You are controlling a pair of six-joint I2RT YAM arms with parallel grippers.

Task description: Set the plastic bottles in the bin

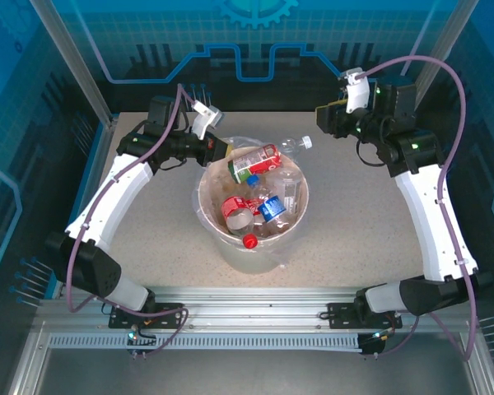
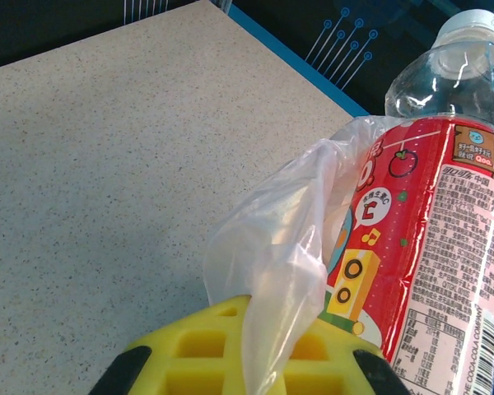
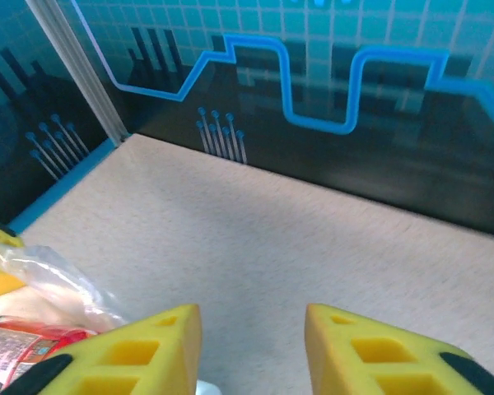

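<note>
The cream bin (image 1: pixel 237 252) stands mid-table with several plastic bottles piled inside, among them a blue-labelled one (image 1: pixel 272 207) and a red-capped one (image 1: pixel 250 240). A red-labelled bottle (image 1: pixel 253 162) (image 2: pixel 428 247) lies across the far rim. Its clear neck with a white cap (image 1: pixel 296 145) (image 2: pixel 457 66) pokes out over the rim. My left gripper (image 1: pixel 222 149) (image 2: pixel 251 333) sits at the bin's back-left rim, shut on a fold of the clear bag liner (image 2: pixel 272 239). My right gripper (image 1: pixel 325 121) (image 3: pixel 253 329) hovers open behind the bin, with nothing between its fingers.
Bare speckled tabletop (image 1: pixel 370 230) surrounds the bin on all sides. Blue and dark enclosure walls (image 3: pixel 313 74) stand close behind the table's far edge. The liner (image 3: pixel 53 280) bunches up at the bin's rim in the left gripper's fingers.
</note>
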